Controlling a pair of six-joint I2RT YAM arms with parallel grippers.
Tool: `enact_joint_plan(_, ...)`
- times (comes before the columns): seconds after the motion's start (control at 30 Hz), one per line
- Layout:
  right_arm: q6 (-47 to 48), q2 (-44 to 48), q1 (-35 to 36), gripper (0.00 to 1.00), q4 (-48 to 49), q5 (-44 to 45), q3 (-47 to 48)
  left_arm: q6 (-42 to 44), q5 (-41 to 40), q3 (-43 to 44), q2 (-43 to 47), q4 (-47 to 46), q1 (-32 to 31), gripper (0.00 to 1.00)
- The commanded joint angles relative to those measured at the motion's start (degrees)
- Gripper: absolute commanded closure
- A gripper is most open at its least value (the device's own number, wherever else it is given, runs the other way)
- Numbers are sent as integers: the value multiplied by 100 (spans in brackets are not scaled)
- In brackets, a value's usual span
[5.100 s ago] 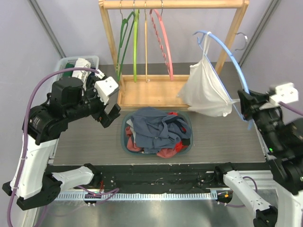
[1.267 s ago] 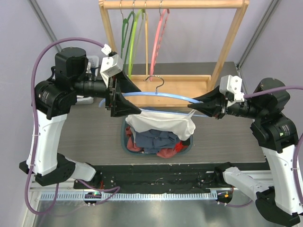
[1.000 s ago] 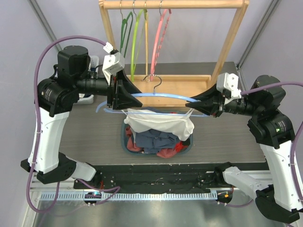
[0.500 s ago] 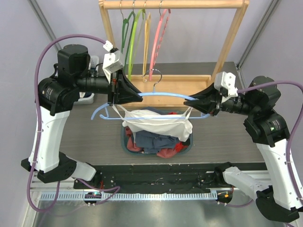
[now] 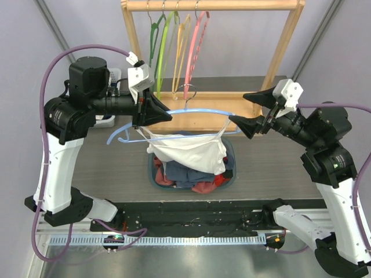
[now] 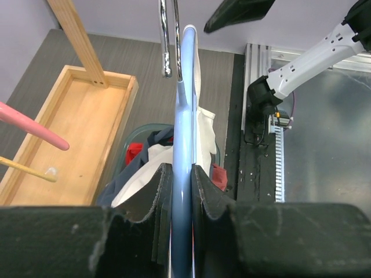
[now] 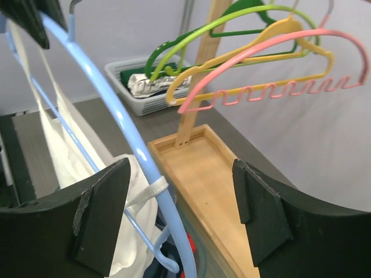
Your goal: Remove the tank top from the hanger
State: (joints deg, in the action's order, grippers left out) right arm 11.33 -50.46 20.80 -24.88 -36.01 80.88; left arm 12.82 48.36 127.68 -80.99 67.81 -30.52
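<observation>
A blue hanger (image 5: 197,111) lies level above the laundry basket (image 5: 152,169), and my left gripper (image 5: 165,114) is shut on its left arm. The white tank top (image 5: 188,152) hangs from it by both straps and sags onto the clothes in the basket. In the left wrist view the hanger (image 6: 184,116) is clamped between the pads of the gripper (image 6: 181,174). My right gripper (image 5: 240,108) is open at the hanger's right end. In the right wrist view the hanger (image 7: 124,133) passes between its spread fingers (image 7: 182,174), near the left one, with a strap (image 7: 145,194) looped over it.
Behind stands a wooden rack (image 5: 211,4) with green, yellow and pink hangers (image 7: 261,63) over its wooden tray base (image 5: 220,96). A white bin of folded cloth (image 7: 136,78) stands at the back left, mostly hidden behind the left arm.
My right gripper has moved to the left, opened and let go of the hanger. The left gripper now holds the hanger, and the tank top has slid left and sagged lower.
</observation>
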Motion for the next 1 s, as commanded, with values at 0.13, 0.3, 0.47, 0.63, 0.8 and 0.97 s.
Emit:
enact_joint_plan(0.13, -1289, 466, 21, 39, 352, 1062, -28, 168, -186, 143, 189, -172, -6, 91)
enact_joint_plan(0.3, -2581, 852, 21, 67, 1037, 297, -1124, 142, -239, 178, 136, -189, -6, 91)
enact_joint_plan(0.47, -2794, 1082, 21, 62, 1319, 68, -1584, 194, -353, 170, 171, -154, -6, 91)
enact_joint_plan(0.63, -2987, 872, 21, 51, 1521, 129, -1611, 221, -362, 152, 180, -119, 3, 91)
enact_joint_plan(0.8, -3313, 730, 21, 52, 2021, 191, -1742, 230, -362, 126, 215, -102, 3, 91)
enact_joint_plan(0.97, -3550, 607, 30, 57, 2260, 314, -1892, 230, -336, 152, 198, -110, 3, 90)
